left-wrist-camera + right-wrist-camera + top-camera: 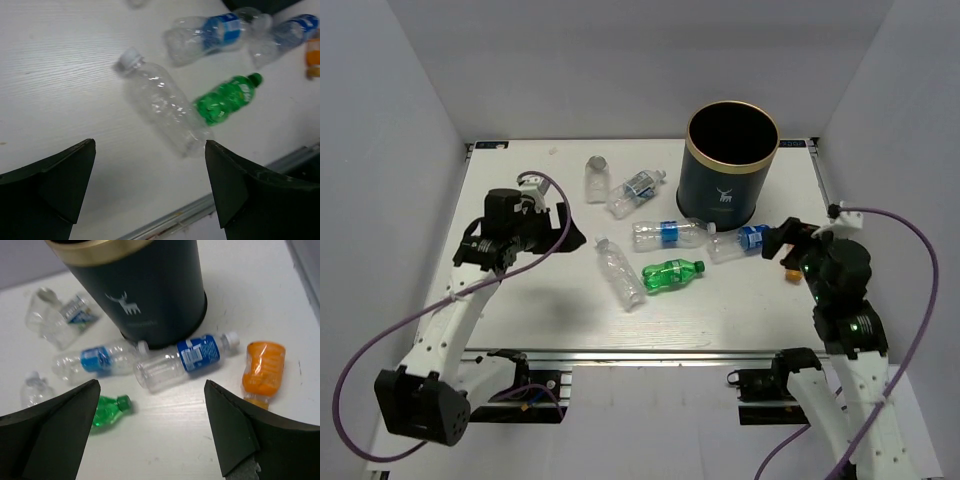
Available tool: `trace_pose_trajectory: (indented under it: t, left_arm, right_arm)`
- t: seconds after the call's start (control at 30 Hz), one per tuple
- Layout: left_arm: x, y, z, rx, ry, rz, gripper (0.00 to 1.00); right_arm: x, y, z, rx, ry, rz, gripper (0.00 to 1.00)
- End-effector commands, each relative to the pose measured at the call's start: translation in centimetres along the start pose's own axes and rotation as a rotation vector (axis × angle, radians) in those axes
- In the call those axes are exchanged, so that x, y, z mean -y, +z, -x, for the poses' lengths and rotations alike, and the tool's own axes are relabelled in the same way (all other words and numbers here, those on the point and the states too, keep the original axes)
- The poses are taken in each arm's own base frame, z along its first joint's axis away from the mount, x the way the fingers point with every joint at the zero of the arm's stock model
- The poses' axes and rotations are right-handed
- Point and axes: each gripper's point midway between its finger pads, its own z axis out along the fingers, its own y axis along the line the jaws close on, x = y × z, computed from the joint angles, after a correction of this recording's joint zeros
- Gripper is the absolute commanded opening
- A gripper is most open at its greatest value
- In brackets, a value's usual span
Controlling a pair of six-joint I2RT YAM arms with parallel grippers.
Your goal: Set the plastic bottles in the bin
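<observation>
The dark navy bin with a gold rim and a white deer logo stands upright at the back right; it also shows in the right wrist view. Several plastic bottles lie on the table: a clear one, a green one, blue-labelled ones by the bin's foot, and two more further back. My left gripper is open and empty, left of the clear bottle. My right gripper is open and empty, above the table in front of a blue-labelled bottle.
An orange bottle lies right of the bin, well below my right gripper. White walls enclose the table on the left, back and right. A metal rail runs along the near edge.
</observation>
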Motion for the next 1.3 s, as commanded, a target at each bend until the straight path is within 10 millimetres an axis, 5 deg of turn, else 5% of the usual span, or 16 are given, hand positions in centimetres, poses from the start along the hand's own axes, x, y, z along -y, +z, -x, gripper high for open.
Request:
trace_pose_trajectory:
  t: [0.0,0.23,0.33,0.37,0.47,0.53,0.57,0.67,0.73,0.83,1.27]
  left_arm:
    - [3.6,-1.8,-0.9,-0.043,-0.051,-0.162,1.00]
    - [3.7,-1.6,-0.9,-0.047,-0.070,-0.171,1.00]
    - [3.4,-1.4,-0.8,-0.053,-0.085,-0.148,0.96]
    - [3.5,-1.1,-1.3,-0.080,-0.098,-0.146,0.93]
    - [2.9,-0.4,-1.7,-0.121,-0.149,-0.095,0.67]
    - [2.6,-0.3,-2.2,-0.152,-0.177,-0.041,0.55]
    - [2.1,0.1,-1.8,-0.154,-0.193,0.000,0.52]
    - [2.6,1.7,-2.9,-0.238,-0.219,0.047,0.65]
    - [2.9,2.7,-3.6,-0.268,-0.205,0.098,0.87]
    - [3.3,4.8,-4.1,-0.312,-0.204,0.158,0.93]
    - [3.8,12.5,-9.4,-0.378,-0.229,0.400,1.00]
  right_arm:
    - [1.1,-1.1,-1.2,-0.027,0.035,-0.054,0.90]
    - [0.5,-2.2,-0.8,0.028,-0.056,0.012,0.90]
    - [-1.3,-2.2,-1.2,0.009,-0.127,0.131,0.54]
    - [-1.5,-2.1,-1.7,-0.024,-0.139,0.142,0.20]
    - [-1.6,-1.2,-2.8,-0.145,-0.152,0.138,0.01]
    - [-1.4,-0.6,-3.2,-0.170,-0.139,0.118,0.18]
    - [-1.4,-0.6,-3.1,-0.171,-0.127,0.114,0.40]
    - [-0.7,0.0,-4.1,-0.226,-0.102,0.069,0.65]
    - [0.3,0.4,-4.2,-0.242,-0.078,0.005,0.69]
    - [-0.1,0.8,-4.6,-0.274,-0.070,0.011,0.74]
    - [-1.1,0.6,-5.5,-0.317,-0.027,0.053,0.81]
